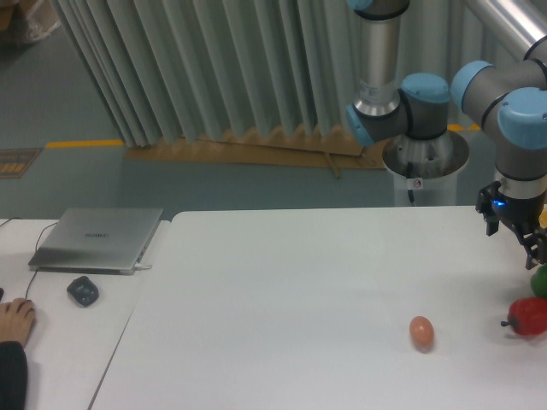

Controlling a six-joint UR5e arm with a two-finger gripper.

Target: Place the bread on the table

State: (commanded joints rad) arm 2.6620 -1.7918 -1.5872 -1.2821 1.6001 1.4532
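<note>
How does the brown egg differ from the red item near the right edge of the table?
The egg is orange-brown, smooth and plain; the red item is bright red with a dark stub on its left. The egg is smaller and lies alone mid-table; the red item sits at the right edge. Both rest on the white table.

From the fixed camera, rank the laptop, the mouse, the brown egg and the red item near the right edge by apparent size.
Largest to smallest:
1. Laptop, closed, by far the biggest.
2. Red item, though the frame edge cuts it off.
3. Mouse and egg: too alike to rank.
</note>
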